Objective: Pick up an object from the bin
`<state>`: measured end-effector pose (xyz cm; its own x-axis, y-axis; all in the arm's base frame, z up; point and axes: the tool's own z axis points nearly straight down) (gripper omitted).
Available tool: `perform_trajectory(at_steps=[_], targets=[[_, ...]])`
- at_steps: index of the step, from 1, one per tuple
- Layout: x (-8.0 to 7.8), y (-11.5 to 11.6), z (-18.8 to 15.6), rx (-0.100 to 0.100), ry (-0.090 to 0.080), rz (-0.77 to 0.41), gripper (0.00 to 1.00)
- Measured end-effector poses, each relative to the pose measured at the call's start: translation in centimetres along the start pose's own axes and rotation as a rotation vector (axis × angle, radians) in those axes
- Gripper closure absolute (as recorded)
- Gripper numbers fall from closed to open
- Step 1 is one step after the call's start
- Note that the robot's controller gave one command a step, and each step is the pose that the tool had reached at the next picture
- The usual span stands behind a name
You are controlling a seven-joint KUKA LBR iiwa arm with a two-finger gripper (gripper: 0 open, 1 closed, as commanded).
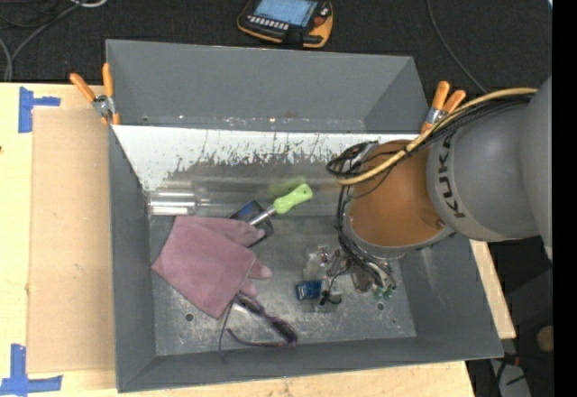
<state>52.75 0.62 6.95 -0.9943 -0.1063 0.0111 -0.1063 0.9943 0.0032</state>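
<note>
My gripper [335, 281] is low over the bin floor, right of centre, under the arm's wrist. A small blue object [310, 291] lies on the floor right at its left side, touching or nearly touching it. I cannot make out whether that object sits inside the grip. A mauve cloth glove [209, 264] is spread flat to the left. Between the glove and the back wall rests a tool with a lime-green handle [292, 199] and a blue-grey head [248, 211].
A clear tube [174, 202] lies along the back left of the floor. A pair of purple-tinted glasses lies near the front wall. The arm's bulk covers the bin's right side.
</note>
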Motion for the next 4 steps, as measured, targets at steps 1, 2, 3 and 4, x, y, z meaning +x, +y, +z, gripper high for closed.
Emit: perform_trajectory(at_steps=[1,2,3,4], targets=[[0.1,0.0,-0.9,0.0,0.001,0.001,1.0],[0.1,0.0,-2.1,0.0,0.001,0.001,1.0],[0.2,0.1,-4.3,-0.001,0.003,0.001,1.0],[0.2,0.1,-6.3,-0.001,0.003,0.002,1.0]])
